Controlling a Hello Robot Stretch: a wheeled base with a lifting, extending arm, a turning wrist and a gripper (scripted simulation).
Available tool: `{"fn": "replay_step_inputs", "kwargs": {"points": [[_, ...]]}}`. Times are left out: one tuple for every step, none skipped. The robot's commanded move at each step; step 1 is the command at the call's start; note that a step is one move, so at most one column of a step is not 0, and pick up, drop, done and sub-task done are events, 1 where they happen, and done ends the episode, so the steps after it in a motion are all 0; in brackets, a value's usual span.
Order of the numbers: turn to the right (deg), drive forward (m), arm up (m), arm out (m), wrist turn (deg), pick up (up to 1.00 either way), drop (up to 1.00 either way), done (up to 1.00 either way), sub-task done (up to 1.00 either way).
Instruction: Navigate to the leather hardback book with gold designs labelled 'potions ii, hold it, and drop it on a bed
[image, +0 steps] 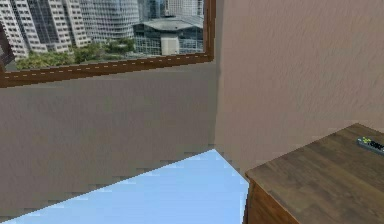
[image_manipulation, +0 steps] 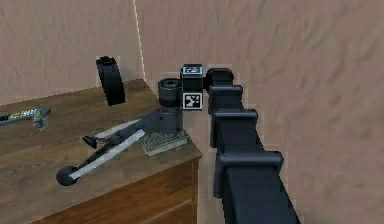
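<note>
In the arm side view my arm (image_manipulation: 240, 140) reaches up from the bottom edge to two white marker squares (image_manipulation: 190, 85). Left of them the gripper (image_manipulation: 78, 160) stretches its thin fingers (image_manipulation: 100, 158) down and left over a wooden dresser top (image_manipulation: 40, 150). A flat grey-green slab (image_manipulation: 168, 143) lies on the dresser near its right edge, right under the gripper's dark body. The gripper holds nothing. The slab is a book with an ornate patterned cover.
A dark upright object (image_manipulation: 112, 78) stands at the dresser's back by the beige wall. A small long object (image_manipulation: 25, 117) lies at its left, seen again (image: 372, 143) on the dresser (image: 320, 185) in the forward view. Ahead are a window (image: 100, 35), a wall corner and pale blue floor (image: 170, 190).
</note>
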Motion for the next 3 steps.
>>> {"fn": "replay_step_inputs", "kwargs": {"points": [[0.0, 0.0, 0.0, 0.0, 45.0, 0.0, 0.0, 0.0, 0.0], [0.0, 0.0, 0.0, 0.0, 9.0, 0.0, 0.0, 0.0, 0.0], [0.0, 0.0, -0.12, 0.0, 0.0, 0.0, 0.0, 0.0, 0.0]]}}
